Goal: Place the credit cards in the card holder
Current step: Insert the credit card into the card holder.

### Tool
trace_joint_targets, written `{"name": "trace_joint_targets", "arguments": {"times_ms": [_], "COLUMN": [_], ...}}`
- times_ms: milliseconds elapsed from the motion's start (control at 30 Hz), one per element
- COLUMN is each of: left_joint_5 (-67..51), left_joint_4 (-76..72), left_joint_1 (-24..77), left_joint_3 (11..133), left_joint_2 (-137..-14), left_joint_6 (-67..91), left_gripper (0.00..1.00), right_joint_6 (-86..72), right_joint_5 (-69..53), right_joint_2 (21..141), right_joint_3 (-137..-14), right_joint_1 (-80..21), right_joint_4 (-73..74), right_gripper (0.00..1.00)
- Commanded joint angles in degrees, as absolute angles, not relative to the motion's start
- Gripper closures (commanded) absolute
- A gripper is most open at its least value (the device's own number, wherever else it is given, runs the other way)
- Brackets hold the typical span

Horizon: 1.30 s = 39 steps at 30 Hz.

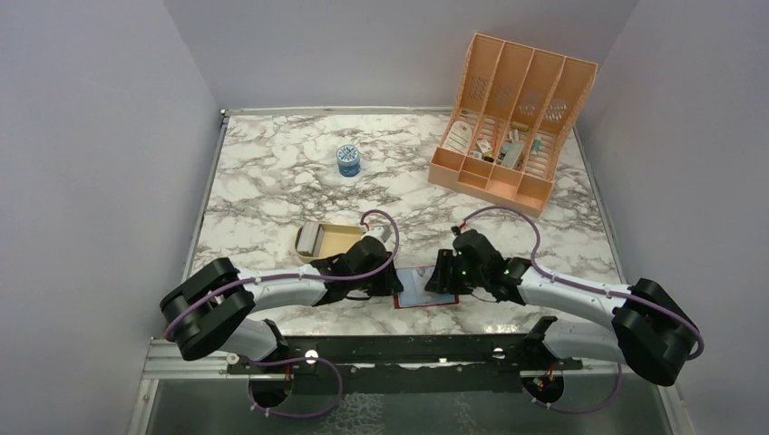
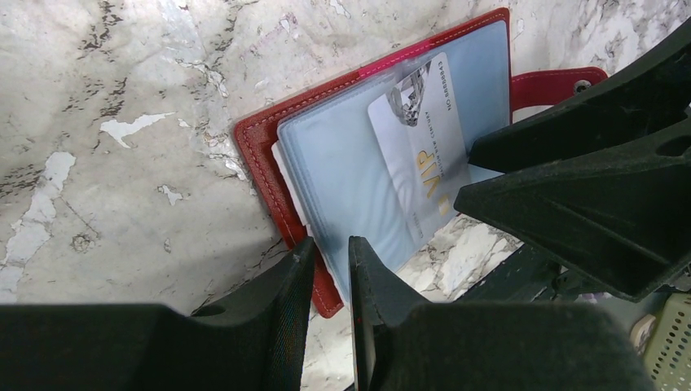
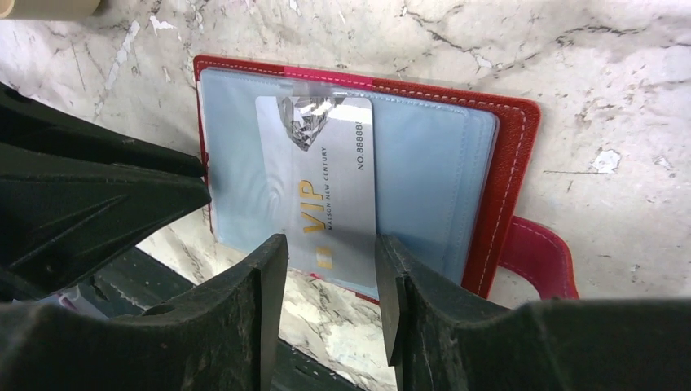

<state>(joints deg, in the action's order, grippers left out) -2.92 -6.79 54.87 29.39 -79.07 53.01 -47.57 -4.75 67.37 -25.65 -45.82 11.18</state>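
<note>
The card holder (image 1: 419, 288) lies open near the table's front edge, red cover (image 2: 259, 155) down and pale blue pockets (image 3: 432, 171) up. A silver credit card (image 3: 326, 179) marked VIP lies on the pockets, its far end under a clear pocket lip. My left gripper (image 2: 330, 244) is slightly open on the holder's left edge, with nothing pinched between its fingers. At the card's near end my right gripper (image 3: 331, 240) stands open, one finger on each side. More greyish credit cards (image 1: 308, 239) are stacked in the tan tray.
The tan tray (image 1: 345, 240) sits just behind my left gripper (image 1: 392, 281). A peach slotted organizer (image 1: 512, 118) with small items stands at the back right. A small blue and white jar (image 1: 348, 159) stands mid-back. The holder's snap strap (image 3: 538, 252) sticks out to the right.
</note>
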Motion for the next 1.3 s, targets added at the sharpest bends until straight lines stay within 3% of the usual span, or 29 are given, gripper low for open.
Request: {"name": "trace_joint_targets", "arguments": {"times_ms": [0, 800, 1267], "left_joint_5": [-2.4, -3.8, -4.2], "left_joint_4": [-8.2, -10.4, -11.1], "left_joint_1": [55.1, 55.2, 55.1], "left_joint_3": [28.6, 28.2, 28.2], "left_joint_2": [-79.1, -79.8, -80.4], "left_joint_6": [53.1, 53.7, 53.8], "left_gripper": [0.75, 0.75, 0.75], "right_joint_6": [-45.8, -47.6, -48.0], "right_joint_5": [-1.0, -7.5, -8.0], "right_joint_2": [66.2, 71.4, 72.1], "right_joint_3": [-27.6, -25.8, -27.0], "right_joint_1": [-46.1, -46.1, -46.1], "right_joint_4": [13.0, 4.2, 6.8], "right_gripper": [0.54, 0.54, 0.57]}}
